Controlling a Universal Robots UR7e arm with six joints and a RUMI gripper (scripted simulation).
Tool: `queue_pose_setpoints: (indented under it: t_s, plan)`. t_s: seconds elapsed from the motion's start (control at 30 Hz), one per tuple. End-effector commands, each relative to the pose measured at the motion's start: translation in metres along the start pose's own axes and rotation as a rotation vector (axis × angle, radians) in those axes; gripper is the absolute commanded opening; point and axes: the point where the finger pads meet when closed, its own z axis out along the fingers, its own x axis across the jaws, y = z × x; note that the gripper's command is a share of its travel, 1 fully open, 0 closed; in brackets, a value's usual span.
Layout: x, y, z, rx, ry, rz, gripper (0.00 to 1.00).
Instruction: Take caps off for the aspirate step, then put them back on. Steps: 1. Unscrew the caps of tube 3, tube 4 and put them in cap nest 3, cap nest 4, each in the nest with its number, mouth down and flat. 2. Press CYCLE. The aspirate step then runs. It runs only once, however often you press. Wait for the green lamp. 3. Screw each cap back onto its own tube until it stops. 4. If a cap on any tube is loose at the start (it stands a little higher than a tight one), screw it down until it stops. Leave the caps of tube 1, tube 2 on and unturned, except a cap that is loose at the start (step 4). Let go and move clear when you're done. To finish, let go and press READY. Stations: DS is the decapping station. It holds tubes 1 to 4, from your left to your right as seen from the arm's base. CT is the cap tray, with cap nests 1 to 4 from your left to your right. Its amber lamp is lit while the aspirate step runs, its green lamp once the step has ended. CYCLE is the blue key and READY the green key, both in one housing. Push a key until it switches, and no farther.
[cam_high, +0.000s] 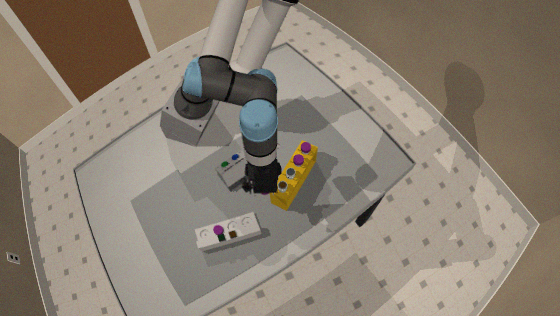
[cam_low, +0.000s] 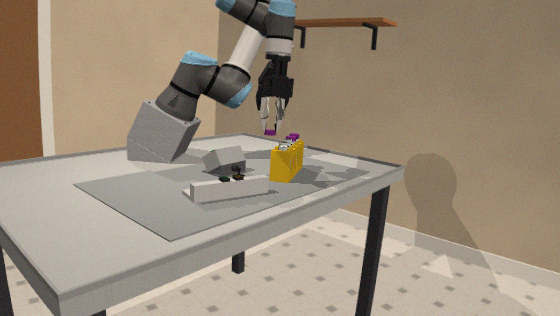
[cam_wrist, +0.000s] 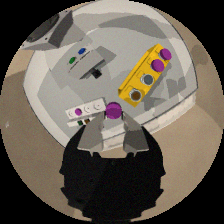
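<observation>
My gripper (cam_high: 260, 189) (cam_low: 270, 129) (cam_wrist: 113, 111) is shut on a purple cap (cam_low: 270, 132) (cam_wrist: 114, 110) and holds it in the air, between the yellow decapping station (cam_high: 299, 186) (cam_low: 285, 165) (cam_wrist: 129, 80) and the key housing (cam_high: 229, 174) (cam_low: 223, 158). The two far tubes carry purple caps (cam_high: 305, 147) (cam_high: 298, 159) (cam_wrist: 165, 53) (cam_wrist: 158, 64). The two near tubes (cam_high: 290, 172) (cam_high: 282, 186) (cam_wrist: 147, 79) (cam_wrist: 135, 94) stand open. The white cap tray (cam_high: 250, 231) (cam_low: 235, 189) (cam_wrist: 96, 107) holds one purple cap (cam_high: 218, 229) (cam_wrist: 77, 111) in its second nest from the left in the top view.
The green key (cam_high: 224, 163) (cam_wrist: 72, 61) and blue key (cam_high: 235, 157) (cam_wrist: 81, 51) sit on top of the housing. Two dark lamps (cam_high: 221, 237) (cam_high: 232, 234) are on the tray's front. The arm's base (cam_high: 187, 120) stands at the back of the grey mat.
</observation>
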Motion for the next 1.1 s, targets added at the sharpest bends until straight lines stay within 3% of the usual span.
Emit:
queue_pose_setpoints:
  t_s: [0.0,0.1,0.57,0.67,1.07]
  plan:
    - [-0.022,0.011,0.001,0.011,0.036,-0.271,0.0]
    - [-0.03,0.014,0.001,0.011,0.036,-0.297,0.0]
    - [-0.121,0.056,0.005,0.011,0.036,-0.297,0.0]
    - [-0.121,0.056,0.005,0.011,0.036,-0.297,0.0]
    - [-0.196,0.091,0.008,0.011,0.036,-0.297,0.0]
